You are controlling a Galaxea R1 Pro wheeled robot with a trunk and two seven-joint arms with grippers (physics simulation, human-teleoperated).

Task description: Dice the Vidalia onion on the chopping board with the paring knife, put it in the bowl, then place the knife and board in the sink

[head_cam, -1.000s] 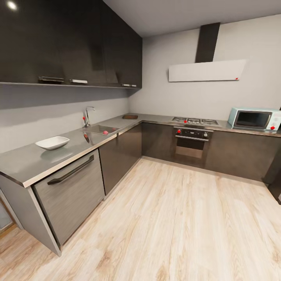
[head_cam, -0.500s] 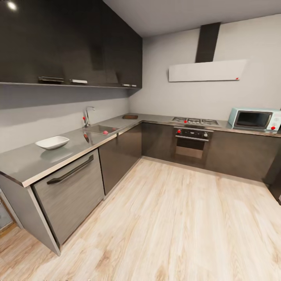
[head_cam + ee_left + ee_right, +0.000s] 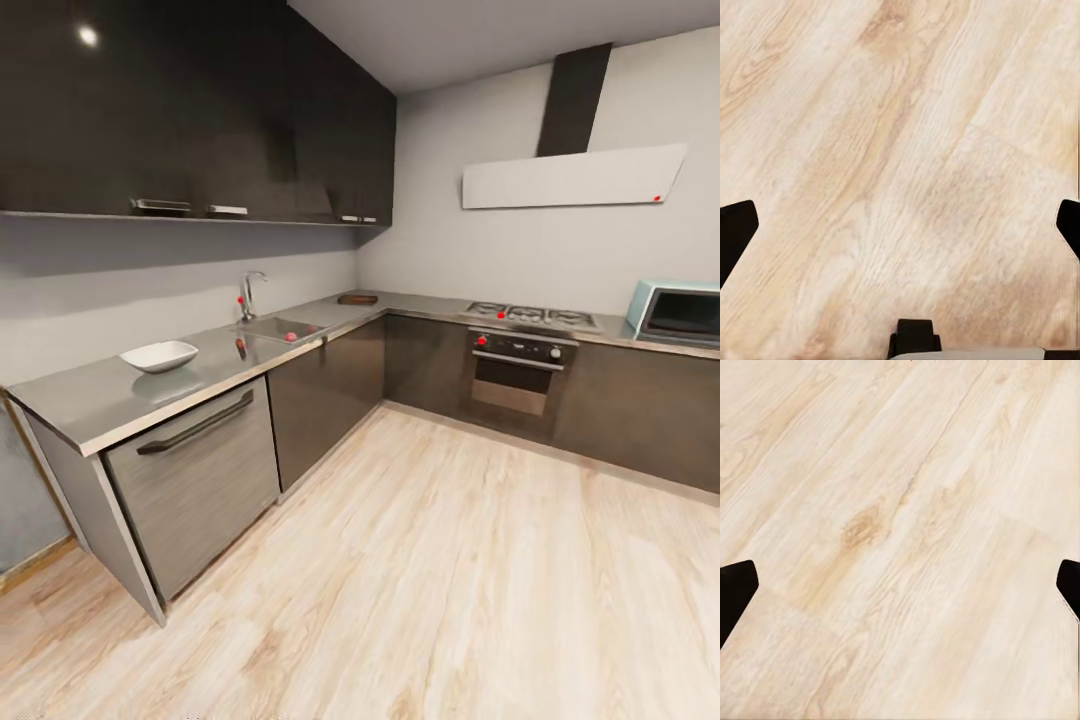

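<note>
Kitchen seen from across a pale wooden floor [image 3: 450,580], well apart from the L-shaped grey tabletop [image 3: 100,400]. White bowl [image 3: 159,355] resting on the tabletop's near stretch. Farther along, steel sink [image 3: 275,328] with chrome tap [image 3: 249,293] behind it. Small pinkish-red Vidalia onion [image 3: 290,337] lying inside the sink basin. Dark chopping board [image 3: 357,299] lying flat near the tabletop's corner, well beyond the sink. Paring knife too small to make out. Hob, oven [image 3: 515,365] and pale blue microwave [image 3: 680,312] along the far wall.

Left gripper [image 3: 900,225] pointing down at bare floorboards, jaws spread wide and holding nothing. Right gripper [image 3: 900,592] likewise over the floor, jaws wide and empty.

Judged from the layout: task barely begun. Onion not yet lifted out, board bare, bowl seemingly empty; dicing, transfer and the clearing of knife and board into the sink all left to do. Closer approach to the sink likely needed first.

Compared with half a second earlier: whole picture shifted rightward, microwave now cut by the frame edge, tabletop's near end more fully in view. Camera motion, not movement of the things.
</note>
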